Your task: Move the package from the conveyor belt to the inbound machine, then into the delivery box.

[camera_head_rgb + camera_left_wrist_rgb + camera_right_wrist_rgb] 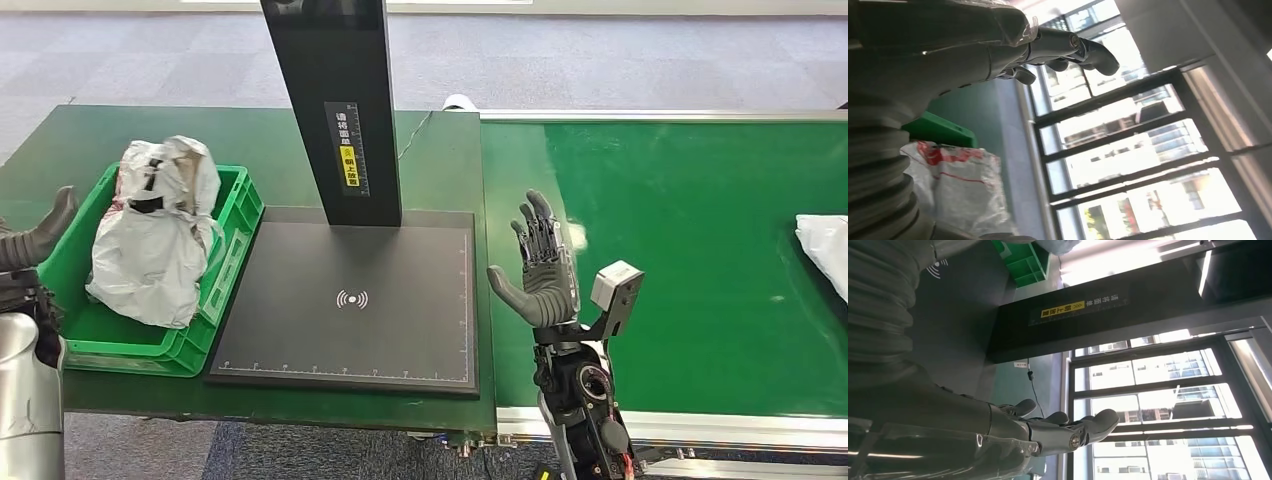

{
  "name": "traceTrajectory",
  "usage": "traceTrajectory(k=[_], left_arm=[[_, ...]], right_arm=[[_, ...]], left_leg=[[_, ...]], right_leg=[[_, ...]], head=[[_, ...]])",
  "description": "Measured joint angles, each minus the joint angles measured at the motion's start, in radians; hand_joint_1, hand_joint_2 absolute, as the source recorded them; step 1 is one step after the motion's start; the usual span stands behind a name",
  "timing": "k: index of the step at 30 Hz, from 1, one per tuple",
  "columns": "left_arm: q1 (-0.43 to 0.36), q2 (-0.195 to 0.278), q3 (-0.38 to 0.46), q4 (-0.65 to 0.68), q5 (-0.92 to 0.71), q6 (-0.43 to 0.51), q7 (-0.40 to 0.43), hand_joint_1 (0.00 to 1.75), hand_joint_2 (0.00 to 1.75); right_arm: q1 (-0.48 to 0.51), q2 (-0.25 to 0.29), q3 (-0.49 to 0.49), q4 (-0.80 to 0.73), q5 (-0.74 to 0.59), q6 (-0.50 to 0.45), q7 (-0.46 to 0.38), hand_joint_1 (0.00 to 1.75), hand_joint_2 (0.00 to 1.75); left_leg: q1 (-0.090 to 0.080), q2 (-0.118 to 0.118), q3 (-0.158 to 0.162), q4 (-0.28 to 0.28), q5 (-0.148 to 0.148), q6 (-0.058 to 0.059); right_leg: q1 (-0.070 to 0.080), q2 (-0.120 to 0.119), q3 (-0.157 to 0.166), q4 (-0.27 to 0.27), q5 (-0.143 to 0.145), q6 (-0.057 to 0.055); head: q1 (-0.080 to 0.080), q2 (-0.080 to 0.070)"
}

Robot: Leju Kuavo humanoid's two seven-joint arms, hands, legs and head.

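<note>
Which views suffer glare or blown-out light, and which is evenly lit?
Head view: evenly lit, with only soft sheen on the conveyor belt. Left wrist view: bright windows wash out. Right wrist view: windows overexposed, leaving the right hand dim.

left robot hand (40, 238) raised, empty | right robot hand (540, 265) upright, fingers spread

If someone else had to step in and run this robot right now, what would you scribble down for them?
Left hand: open, holding nothing, raised beside the green box.
Right hand: open, holding nothing, raised at the near end of the conveyor belt.
One white package already lies in the green box.
The scanner pad has nothing on it.
Another white package lies on the belt at the far right, not yet picked up.
Left to do: lift that package, set it on the pad, then move it into the box.
</note>
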Motion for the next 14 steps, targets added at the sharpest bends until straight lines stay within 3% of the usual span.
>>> traceTrajectory(k=[7, 14], left_arm=[[0.319, -0.134, -0.117, -0.402, -0.013, 0.005, -0.199, 0.0, 1.75], [0.48, -0.215, -0.226, -0.573, 0.04, -0.034, -0.24, 0.0, 1.75]], right_arm=[[0.018, 0.009, -0.004, 0.01, 0.003, 0.006, -0.021, 0.0, 1.75], [0.058, 0.016, -0.012, -0.006, 0.031, -0.007, -0.027, 0.0, 1.75]], left_leg=[[-0.001, 0.003, 0.0, 0.0, -0.003, 0.0], [-0.001, 0.002, 0.0, 0.0, -0.003, 0.001]], right_leg=[[-0.001, 0.003, -0.001, -0.001, -0.001, 0.001], [-0.001, 0.003, -0.001, -0.001, -0.002, 0.002]], head=[[0.001, 0.0], [0.001, 0.0]])
